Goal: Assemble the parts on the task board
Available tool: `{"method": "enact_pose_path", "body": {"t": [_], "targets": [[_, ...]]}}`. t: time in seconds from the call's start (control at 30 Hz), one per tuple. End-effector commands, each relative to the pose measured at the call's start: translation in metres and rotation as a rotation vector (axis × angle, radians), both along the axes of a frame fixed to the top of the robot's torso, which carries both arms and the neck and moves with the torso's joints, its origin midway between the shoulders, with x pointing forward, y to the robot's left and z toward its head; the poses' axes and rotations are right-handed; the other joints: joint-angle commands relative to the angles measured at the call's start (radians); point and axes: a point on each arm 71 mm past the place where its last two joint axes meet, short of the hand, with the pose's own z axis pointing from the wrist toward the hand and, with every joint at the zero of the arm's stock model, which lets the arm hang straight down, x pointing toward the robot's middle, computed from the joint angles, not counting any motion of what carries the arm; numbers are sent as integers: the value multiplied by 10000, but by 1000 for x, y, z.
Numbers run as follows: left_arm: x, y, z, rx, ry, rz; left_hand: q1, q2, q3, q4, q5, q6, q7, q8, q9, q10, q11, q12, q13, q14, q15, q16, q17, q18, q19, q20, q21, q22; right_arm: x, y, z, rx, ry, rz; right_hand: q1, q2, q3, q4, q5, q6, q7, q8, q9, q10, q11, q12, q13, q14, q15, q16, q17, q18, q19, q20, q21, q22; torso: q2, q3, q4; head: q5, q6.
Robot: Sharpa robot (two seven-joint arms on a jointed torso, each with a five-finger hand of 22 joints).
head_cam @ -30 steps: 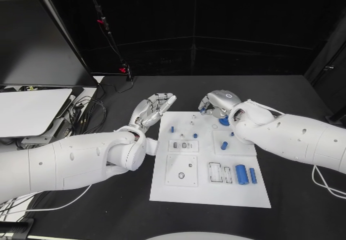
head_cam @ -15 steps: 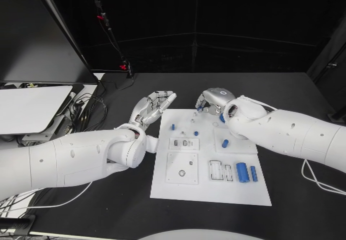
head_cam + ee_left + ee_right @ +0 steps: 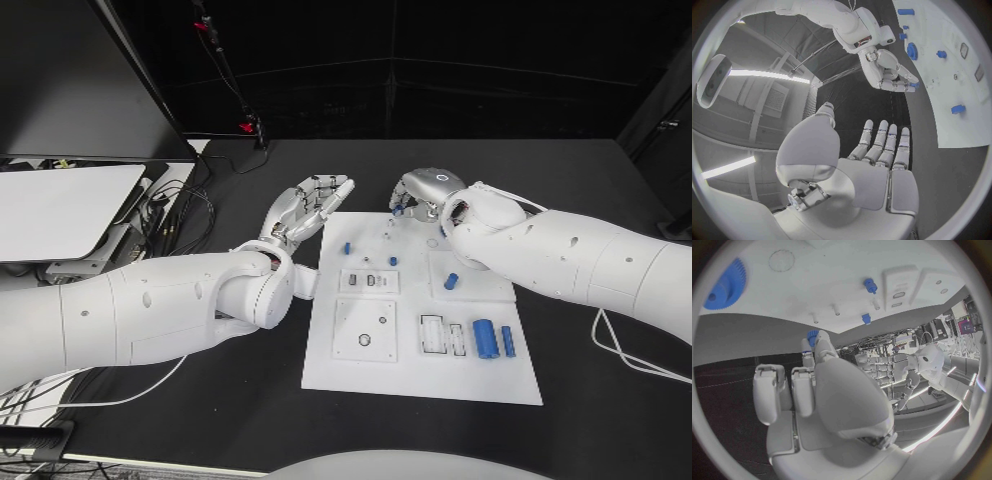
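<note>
The white task board (image 3: 418, 375) lies in the middle of the black table. On it are small blue parts: a peg (image 3: 346, 248), another peg (image 3: 392, 261), a short piece (image 3: 451, 281) and two cylinders (image 3: 485, 339) side by side. A blue gear (image 3: 726, 285) lies on the board near its far edge. My right hand (image 3: 421, 195) hovers over the far edge and pinches a small blue part (image 3: 811, 335) at its fingertips. My left hand (image 3: 306, 210) is beside the board's far left corner, with its fingers stretched out and holding nothing.
A white sheet (image 3: 58, 215) and a dark monitor stand at the table's left, with cables (image 3: 173, 225) beside them. The board has rectangular sockets (image 3: 440, 340) and thin pins (image 3: 836, 310). Bare black table surrounds the board.
My right hand has shifted slightly left along the board's far edge, still pinching the blue part. The left hand keeps its place.
</note>
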Motion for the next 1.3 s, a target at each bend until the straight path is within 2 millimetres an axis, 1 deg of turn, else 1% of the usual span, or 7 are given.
{"method": "enact_pose_path", "body": {"t": [0.03, 0.13, 0.23, 0.27, 0.37, 0.77, 1.3], "targets": [[-7, 0, 22, -807, -3060, -281, 4, 126, 65, -23, 50, 85, 1491, 35, -13, 82, 21, 43, -8, 4, 98, 36, 11, 111, -12, 30, 70, 3, 2, 1, -1, -105, 110, -67, 84, 14, 58, -7, 33, 35, 15, -85, -8, 130, -81, -56, 12, 794, 40, 36, 963, -185, 741, 20, 48, 2127, -12, -8, 1, 1, -27], [-7, -1, 22, -807, -3059, -287, 4, 126, 65, -23, 50, 85, 1491, 35, -13, 82, 21, 43, -8, 4, 98, 36, 11, 111, -12, 30, 70, 3, 3, 2, -2, -135, 156, -83, 83, 1, 68, 13, 33, 16, 16, -119, -13, 124, -71, -98, 12, 794, 49, 36, 960, -184, 739, 26, 46, 2123, -10, 2, 18, 1, -21], [-7, -1, 22, -804, -3054, -285, 19, 165, 79, -26, 61, 84, 1495, 33, -14, 88, 29, 46, -8, 8, 107, 41, 11, 109, -18, 38, 74, 3, 3, 4, -5, -158, 233, -80, 81, 0, 70, 18, 33, 14, 17, -125, -14, 123, -69, -107, 12, 793, 50, 35, 958, -184, 739, 27, 46, 2123, -8, 0, 8, 11, -28], [-7, -1, 22, -803, -3053, -283, 19, 165, 79, -26, 61, 84, 1495, 33, -14, 88, 29, 46, -8, 8, 107, 41, 11, 109, -18, 38, 74, 3, 4, 5, -6, -162, 252, -80, 80, 0, 70, 20, 33, 13, 17, -127, -14, 124, -68, -110, 12, 793, 51, 35, 958, -184, 739, 28, 46, 2123, -8, -11, -8, 21, -33], [-7, -1, 22, -797, -3050, -277, 19, 165, 79, -26, 61, 84, 1495, 33, -14, 88, 29, 46, -8, 8, 107, 41, 11, 109, -18, 38, 74, 3, 3, 7, -9, -188, 336, -67, 71, -4, 76, 39, 33, 9, 21, -144, -15, 125, -60, -134, 13, 792, 57, 35, 953, -183, 737, 32, 44, 2120, -7, -10, 4, 1, -37], [-7, -1, 22, -799, -3042, -285, 35, 202, 91, -29, 65, 85, 1497, 31, -14, 92, 34, 48, -8, 10, 116, 45, 11, 107, -15, 45, 83, 8, 4, 13, -16, -280, 544, -63, 75, -7, 93, 58, 34, -3, 24, -175, -17, 122, -52, -176, 13, 795, 65, 37, 971, -183, 737, 40, 44, 2121, -8, -12, 0, 13, -56], [-6, -2, 21, -798, -2951, -313, 54, 234, 101, -32, 77, 86, 1503, 27, -14, 98, 44, 50, -8, 13, 128, 50, 11, 104, -21, 54, 87, 7, 5, 15, -16, -92, 274, -384, 65, -24, 139, 125, 34, -35, 62, -268, -21, 96, 1, -301, 14, 789, 105, 34, 943, -178, 725, 69, 34, 2100, -8, -11, -2, 19, -20]]}}
